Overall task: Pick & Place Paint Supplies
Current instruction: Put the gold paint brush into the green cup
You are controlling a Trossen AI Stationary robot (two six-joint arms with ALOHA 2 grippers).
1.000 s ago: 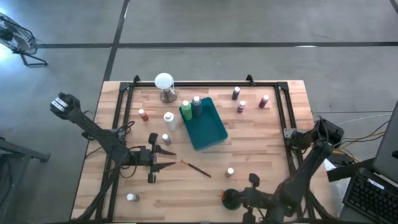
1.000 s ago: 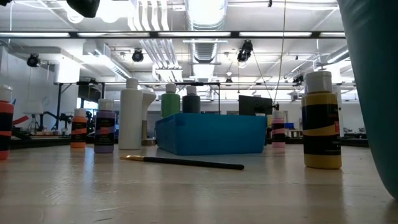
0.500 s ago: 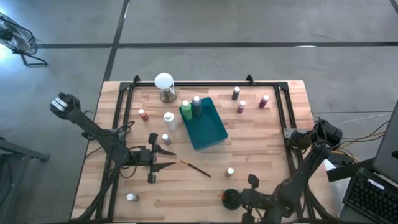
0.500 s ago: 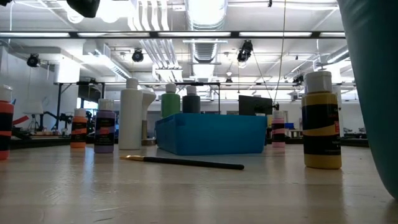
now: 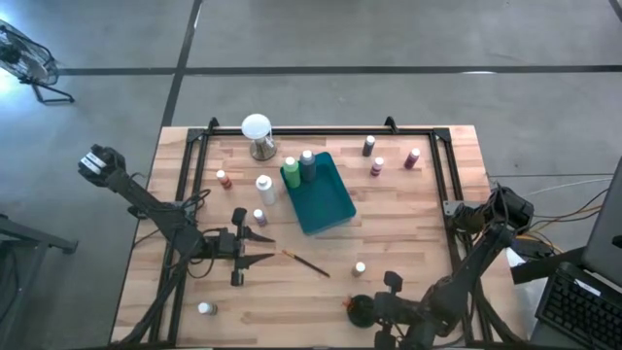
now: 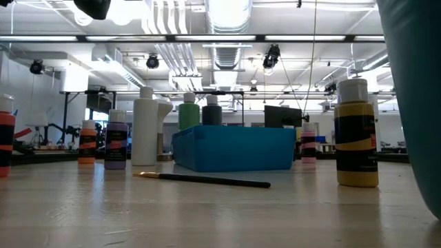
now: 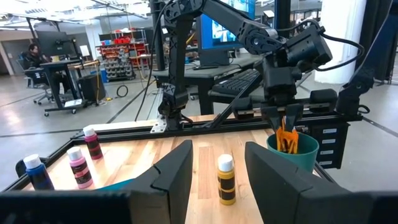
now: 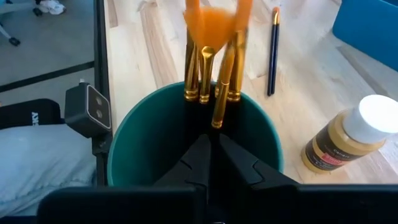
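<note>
At the near edge of the worktop [image 5: 408, 209], right of centre, stands a dark teal cup [image 8: 137, 158] holding several orange-bristled brushes [image 8: 214, 62]. The right gripper [image 8: 210, 155] reaches down into this cup with its fingers [image 8: 186, 165] pressed together; whether anything is pinched between them cannot be told. Just beyond the cup stands a yellow bottle [image 6: 356, 134] with a white cap, and a white-capped bottle [image 5: 205, 308] stands alone near the near-left corner. A dark-handled brush [image 6: 203, 180] lies flat on the wood around mid-table, apart from everything else. The left gripper [image 5: 260, 248] hovers by the left side at mid-depth, fingers [image 7: 168, 180] partly apart and holding nothing. Just beyond it stand a purple bottle [image 5: 259, 217], a taller white bottle [image 5: 264, 188] and, nearer the left edge, an orange-red bottle [image 5: 223, 179]. The teal tray [image 5: 326, 204] sits at the centre, with a green bottle [image 5: 291, 173] and a dark grey-blue bottle [image 5: 307, 163] at its far end. Toward the far-right corner stand three more small bottles [image 5: 377, 165], and a metallic container with a round white top stands by the far edge
</note>
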